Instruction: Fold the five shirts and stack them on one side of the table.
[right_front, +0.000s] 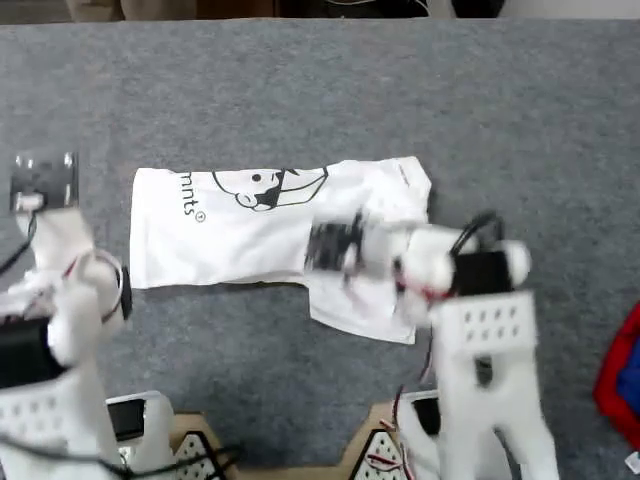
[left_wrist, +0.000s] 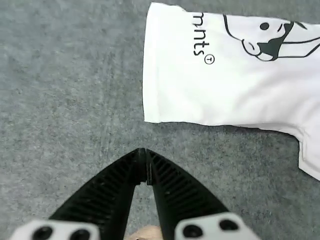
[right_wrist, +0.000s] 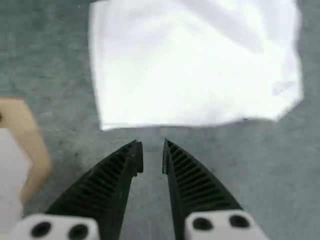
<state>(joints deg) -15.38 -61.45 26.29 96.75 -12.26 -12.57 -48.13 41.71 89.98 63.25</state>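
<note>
Largest of all, a table (right_front: 520, 120) covered with grey felt. On it, a little toward 9 o'clock from the centre of the high view, one white shirt (right_front: 220, 235) with black print. Lying flat as a long band from 9 to 3 o'clock, print side up, the print close to its 12 o'clock edge. At the 3 o'clock end, a wider part of the cloth spreading toward 5 o'clock, slightly wrinkled.

Next in size, the right arm (right_front: 490, 330), white, standing at about 5 o'clock near the 6 o'clock edge and leaning over that wider end of the shirt. Then the left arm (right_front: 70, 310), also white, at 8 o'clock, beside the shirt's 9 o'clock end and apart from it, over bare felt.

At the 4 o'clock edge, well apart from the shirt, a piece of red and blue cloth (right_front: 625, 375), cut by the frame.

Smaller, the right gripper (right_wrist: 151, 149): black fingers released with a narrow gap, nothing between them, tips over grey felt just beside a straight edge of the shirt. Smallest, the left gripper (left_wrist: 145, 167): jaws clenched tip to tip on nothing, above bare felt, near a corner of the shirt but not touching.
</note>
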